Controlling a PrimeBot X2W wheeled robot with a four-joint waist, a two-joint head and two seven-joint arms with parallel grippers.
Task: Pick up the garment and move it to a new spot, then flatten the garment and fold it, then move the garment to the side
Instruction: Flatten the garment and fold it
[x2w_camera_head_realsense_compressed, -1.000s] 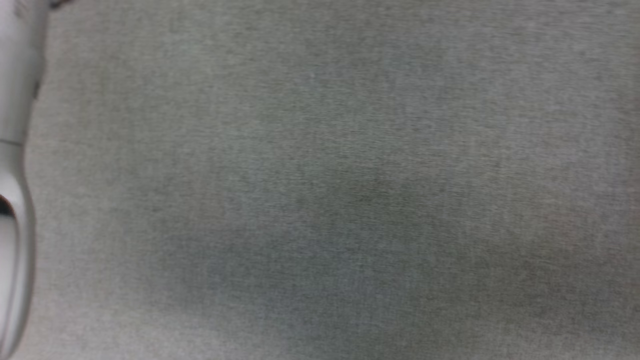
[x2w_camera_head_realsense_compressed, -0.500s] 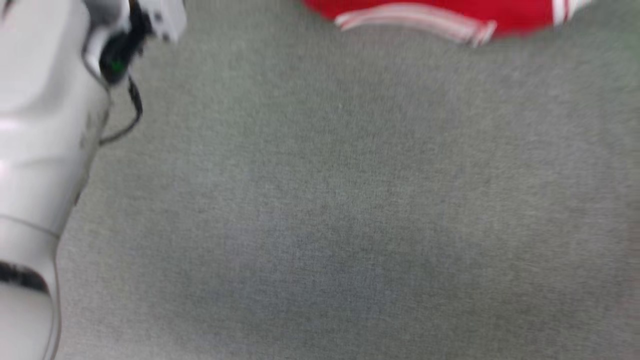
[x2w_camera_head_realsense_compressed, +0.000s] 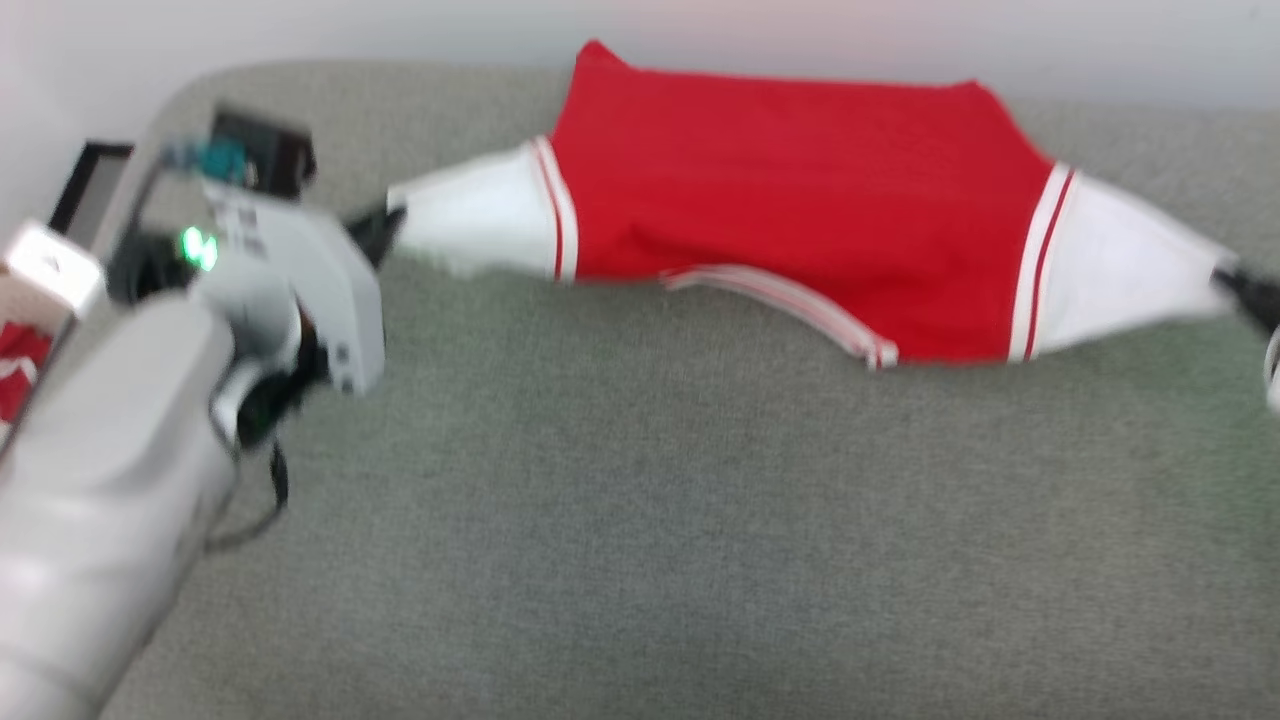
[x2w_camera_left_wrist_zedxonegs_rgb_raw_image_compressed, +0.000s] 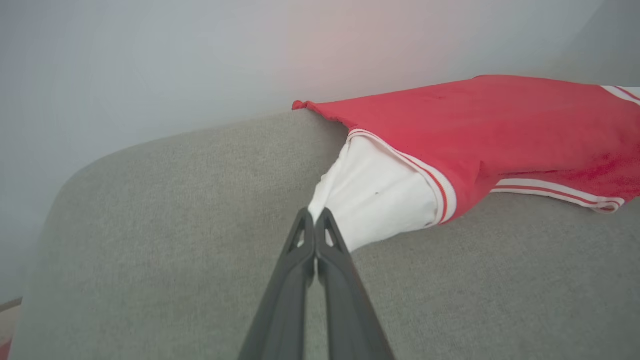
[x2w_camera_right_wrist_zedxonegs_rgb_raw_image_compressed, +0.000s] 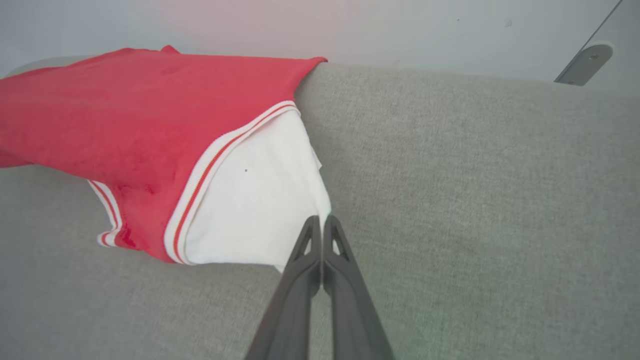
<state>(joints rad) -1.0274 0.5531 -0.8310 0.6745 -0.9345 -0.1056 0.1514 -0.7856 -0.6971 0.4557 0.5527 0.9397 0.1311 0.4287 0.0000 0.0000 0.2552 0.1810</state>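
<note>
The garment (x2w_camera_head_realsense_compressed: 790, 190), a bright red top with white sleeve ends and white stripe trim, is stretched sideways across the far part of the grey cushion (x2w_camera_head_realsense_compressed: 640, 520). My left gripper (x2w_camera_head_realsense_compressed: 385, 222) is shut on the tip of the left white sleeve (x2w_camera_left_wrist_zedxonegs_rgb_raw_image_compressed: 375, 200), the dark fingers (x2w_camera_left_wrist_zedxonegs_rgb_raw_image_compressed: 320, 260) pinched together at the cloth's corner (x2w_camera_left_wrist_zedxonegs_rgb_raw_image_compressed: 314, 212). At the right edge of the head view my right gripper (x2w_camera_head_realsense_compressed: 1228, 282) is shut on the tip of the other white sleeve (x2w_camera_right_wrist_zedxonegs_rgb_raw_image_compressed: 250, 200), its fingers (x2w_camera_right_wrist_zedxonegs_rgb_raw_image_compressed: 320, 260) closed at the cloth's edge (x2w_camera_right_wrist_zedxonegs_rgb_raw_image_compressed: 322, 220).
A pale wall (x2w_camera_head_realsense_compressed: 900, 40) runs right behind the cushion's far edge. At the far left a frame (x2w_camera_head_realsense_compressed: 60, 260) with a bit of red-and-white cloth (x2w_camera_head_realsense_compressed: 15, 370) stands beside my left forearm (x2w_camera_head_realsense_compressed: 100, 480). A grey metal bracket (x2w_camera_right_wrist_zedxonegs_rgb_raw_image_compressed: 582, 62) shows by the wall in the right wrist view.
The head camera has tilted up: first bare grey cushion, then the garment's lower edge, now the whole garment with both grippers on its sleeves.
</note>
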